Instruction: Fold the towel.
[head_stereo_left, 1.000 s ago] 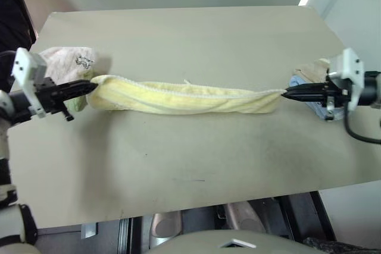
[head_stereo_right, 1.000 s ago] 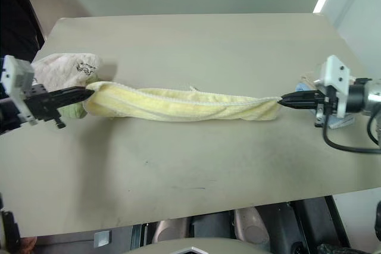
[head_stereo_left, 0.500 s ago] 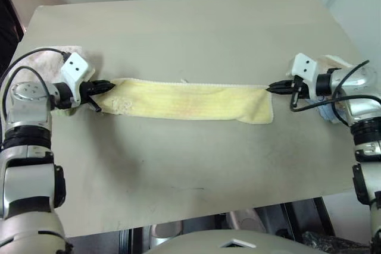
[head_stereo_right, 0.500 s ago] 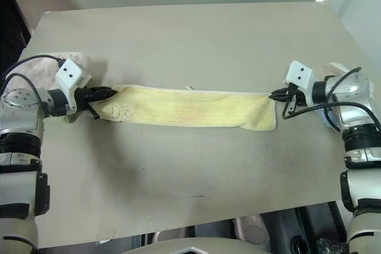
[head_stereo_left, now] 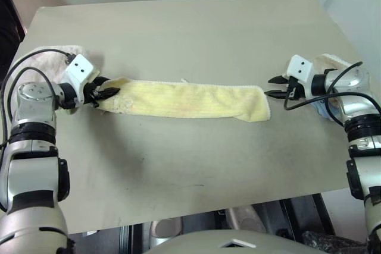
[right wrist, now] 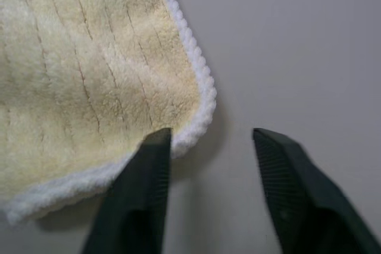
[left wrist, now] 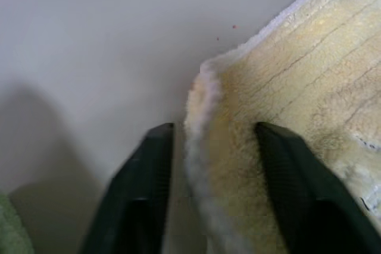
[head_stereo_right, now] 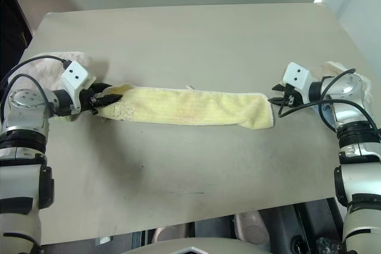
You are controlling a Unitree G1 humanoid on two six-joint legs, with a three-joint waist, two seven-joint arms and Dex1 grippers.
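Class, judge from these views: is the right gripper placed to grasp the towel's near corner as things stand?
Probably not. The right gripper stands open at the towel's corner, one finger touching its hem, nothing between them.

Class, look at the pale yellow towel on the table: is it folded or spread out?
Folded lengthwise. The towel lies flat on the table as a long narrow strip, with doubled layers at its end in the left wrist view.

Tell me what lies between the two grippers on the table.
The pale yellow terry-cloth towel lies flat between the left gripper and right gripper, in both eye views.
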